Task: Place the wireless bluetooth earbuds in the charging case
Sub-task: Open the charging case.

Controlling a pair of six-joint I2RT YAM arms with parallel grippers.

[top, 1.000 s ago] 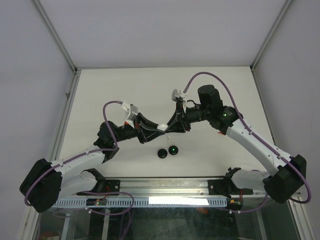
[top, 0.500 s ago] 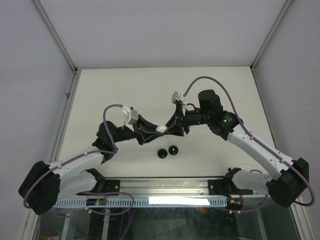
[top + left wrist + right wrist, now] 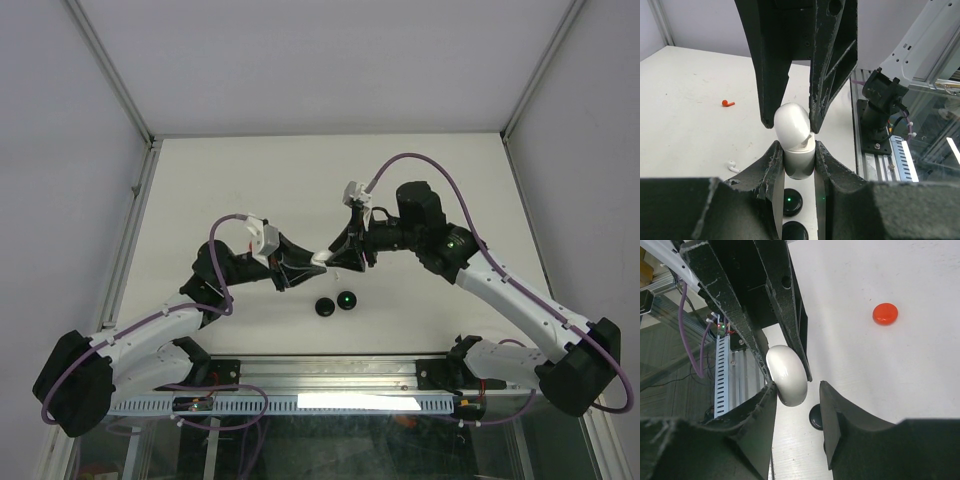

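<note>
Both arms meet mid-air over the table (image 3: 685,125). L gripper (image 3: 796,147) is clamped tight on the base of the white charging case (image 3: 799,167), w/ the case pointing straight out ahead of its fingers. R gripper (image 3: 797,385) comes in head-on from the opposite end, jaws parted around the rounded lid (image 3: 790,120). In the R wrist view one pad sits against the lid and the other shows a gap, so no pinch, just a loose straddle. The case's long axis runs tip to tip btwn the two grippers, and that's the line this turns on. The lid looks tipped on the base. There's a thin white sliver at the seam: bud stem or hinge, can't tell.

Buds: the red earbud (image 3: 728,103) lies on the table, ahead of the L gripper and well off to its left. The white earbud (image 3: 732,166) is on the same side, nearer in. The black round discs (image 3: 792,201) sit right under the L gripper. My read: L is tied up holding the case, so R is the free one to go down for a bud.
</note>
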